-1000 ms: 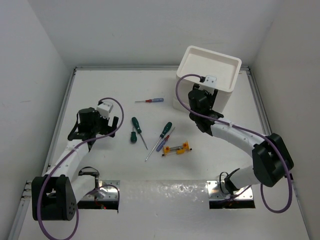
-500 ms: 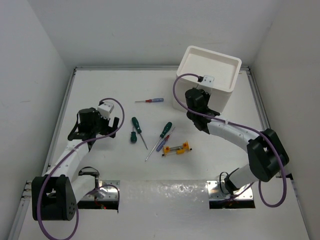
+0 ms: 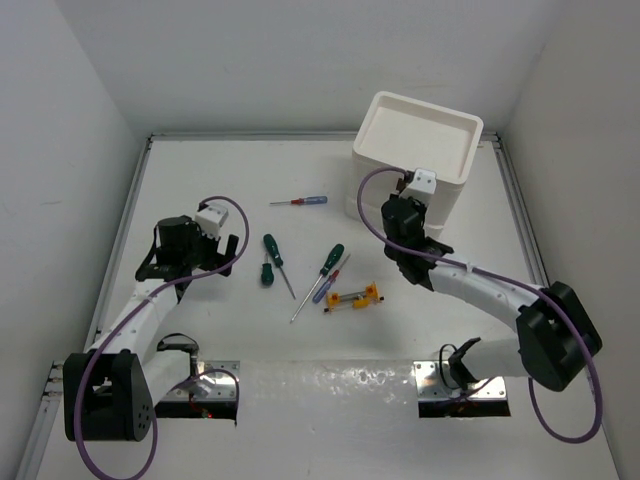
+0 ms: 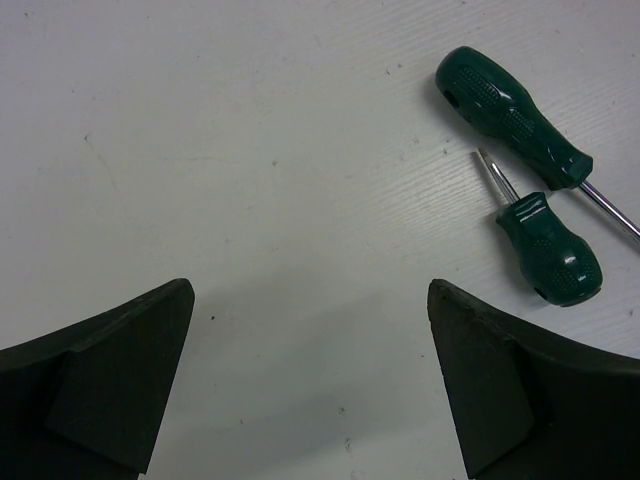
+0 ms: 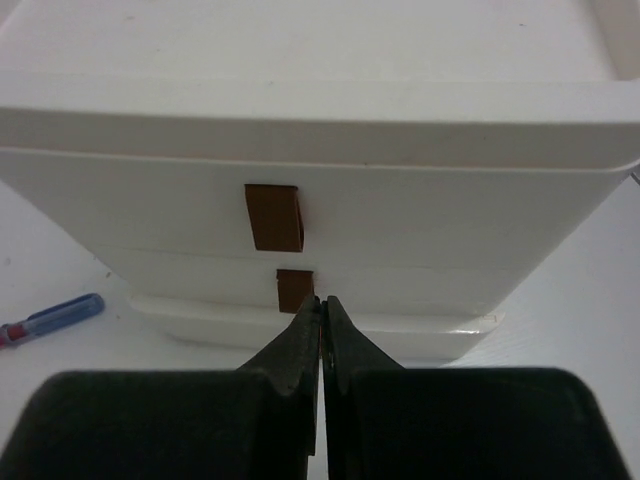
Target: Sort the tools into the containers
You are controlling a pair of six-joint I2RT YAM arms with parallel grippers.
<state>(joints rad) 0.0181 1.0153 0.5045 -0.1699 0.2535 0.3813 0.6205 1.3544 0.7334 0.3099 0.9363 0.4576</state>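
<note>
While left gripper hangs spread near the stubby green screwdriver, right gripper is pressed together at the front of the drawer stack, maybe pinching the hidden bottom tab.

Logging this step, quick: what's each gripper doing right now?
Left gripper: open, holding nothing.
Right gripper: shut, in front of the drawers; whether it grips anything is hidden.
</note>
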